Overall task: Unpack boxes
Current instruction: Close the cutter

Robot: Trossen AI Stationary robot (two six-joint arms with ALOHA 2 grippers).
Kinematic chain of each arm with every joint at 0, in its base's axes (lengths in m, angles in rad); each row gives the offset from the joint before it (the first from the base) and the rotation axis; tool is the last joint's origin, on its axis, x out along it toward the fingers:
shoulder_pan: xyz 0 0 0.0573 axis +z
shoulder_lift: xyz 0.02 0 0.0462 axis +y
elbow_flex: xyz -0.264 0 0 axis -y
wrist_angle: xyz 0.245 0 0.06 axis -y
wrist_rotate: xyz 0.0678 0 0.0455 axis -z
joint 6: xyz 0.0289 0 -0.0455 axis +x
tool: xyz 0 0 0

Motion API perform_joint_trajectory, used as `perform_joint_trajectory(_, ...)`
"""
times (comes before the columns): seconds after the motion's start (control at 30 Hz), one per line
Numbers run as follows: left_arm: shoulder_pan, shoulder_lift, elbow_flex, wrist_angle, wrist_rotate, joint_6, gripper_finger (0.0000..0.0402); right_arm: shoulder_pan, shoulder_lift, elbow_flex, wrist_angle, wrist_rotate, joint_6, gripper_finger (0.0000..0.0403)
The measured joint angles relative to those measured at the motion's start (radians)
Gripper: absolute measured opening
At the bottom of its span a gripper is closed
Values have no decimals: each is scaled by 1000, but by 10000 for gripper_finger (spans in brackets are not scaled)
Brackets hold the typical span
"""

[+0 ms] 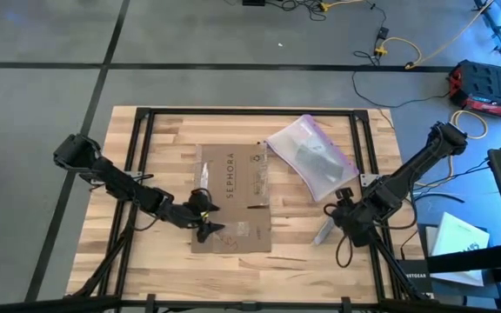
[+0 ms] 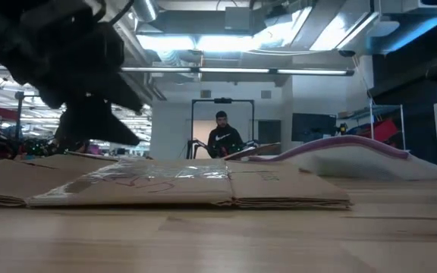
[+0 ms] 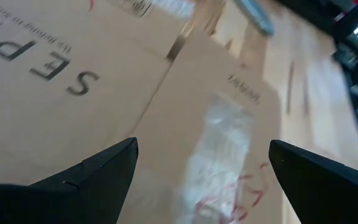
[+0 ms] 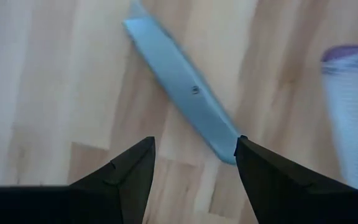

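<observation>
The brown cardboard box (image 1: 233,196) lies opened out flat in the middle of the table, its black SEPHORA lettering (image 3: 39,53) facing up and clear tape (image 3: 225,134) on one panel. My left gripper (image 1: 205,224) hovers open just above the box's near left part (image 3: 204,146), and it is the dark shape in the low view (image 2: 89,114). My right gripper (image 1: 331,211) is open over the bare wood to the right of the box. A small grey knife-like tool (image 4: 179,81) lies flat on the table just ahead of its fingertips (image 4: 194,142).
A clear plastic bag with a purple zip edge (image 1: 311,156) lies on the far right part of the table, beyond the right gripper. Black frame rails (image 1: 142,139) run across the wood. A person (image 2: 222,136) stands far back in the room.
</observation>
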Motion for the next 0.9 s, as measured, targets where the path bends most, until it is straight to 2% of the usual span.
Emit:
perform_joint_trajectory(0.33,0,0,0,-114,0,-5,351,-1,14,-55,28,117,49,209)
perform_joint_trajectory(0.5,0,0,0,-116,0,0,351,-1,36,-77,115,95,102,209)
perform_joint_trajectory(0.9,0,0,0,-115,1,-4,351,-1,129,-165,221,70,94,209)
